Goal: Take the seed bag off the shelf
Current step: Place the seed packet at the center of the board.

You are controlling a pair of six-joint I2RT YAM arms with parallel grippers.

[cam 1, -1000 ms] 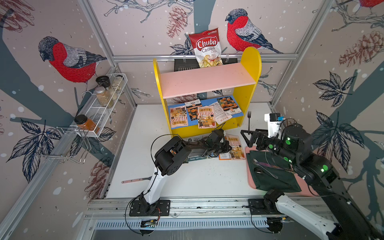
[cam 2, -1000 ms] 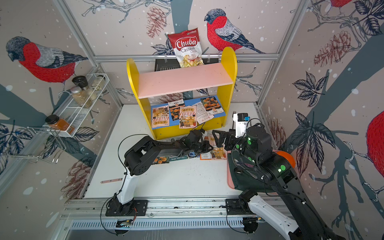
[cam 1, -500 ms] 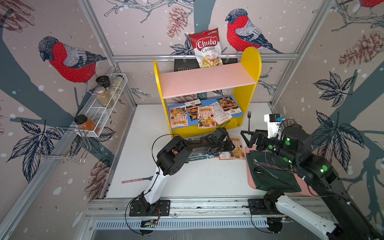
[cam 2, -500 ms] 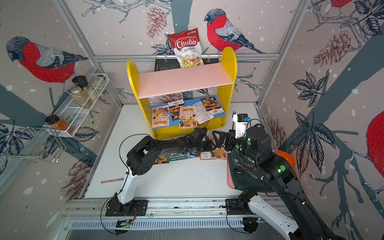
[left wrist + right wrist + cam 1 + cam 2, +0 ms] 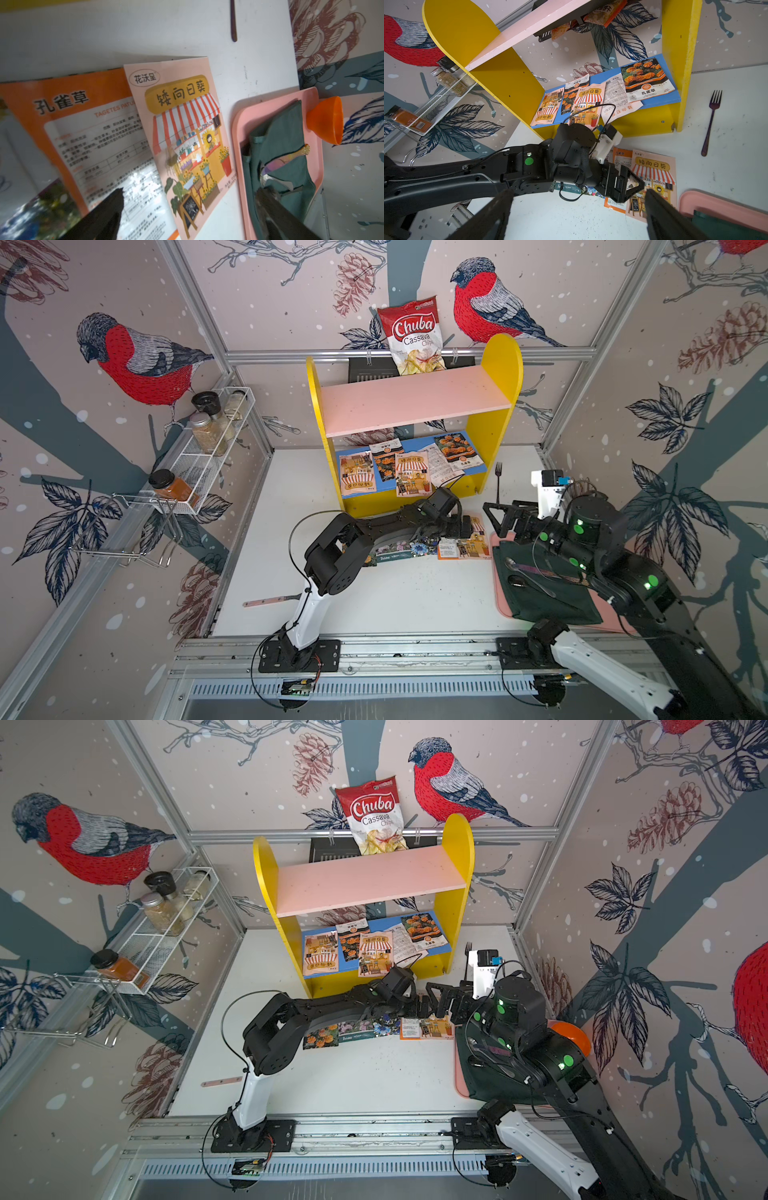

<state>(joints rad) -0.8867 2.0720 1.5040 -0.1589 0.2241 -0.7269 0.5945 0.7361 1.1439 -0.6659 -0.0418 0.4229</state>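
Note:
The shelf [image 5: 500, 364] has yellow sides, a pink upper board and a blue lower board [image 5: 604, 78]. Several seed bags lie on the lower board, one with an orange-flower print [image 5: 457, 450] and one with a striped awning [image 5: 588, 97]. More lie in a row on the table in front. The rightmost is a pink awning seed bag [image 5: 187, 135] overlapping an orange one [image 5: 83, 124]. My left gripper [image 5: 191, 191] hangs open just above that pink bag [image 5: 478, 547], holding nothing. My right gripper [image 5: 494, 514] is open and empty, well above the left gripper [image 5: 625, 185].
A pink tray [image 5: 498, 605] at the right holds a green cloth pouch [image 5: 548, 593] with cutlery. A fork [image 5: 498, 481] lies by the shelf's right side. An orange funnel [image 5: 569, 1036], a chips bag [image 5: 413, 335], a wire spice rack [image 5: 208, 456] and a flat utensil [image 5: 270, 600] are around.
My left gripper has gone from shut to open, and the pink awning seed bag now lies flat on the table. The right arm has not moved.

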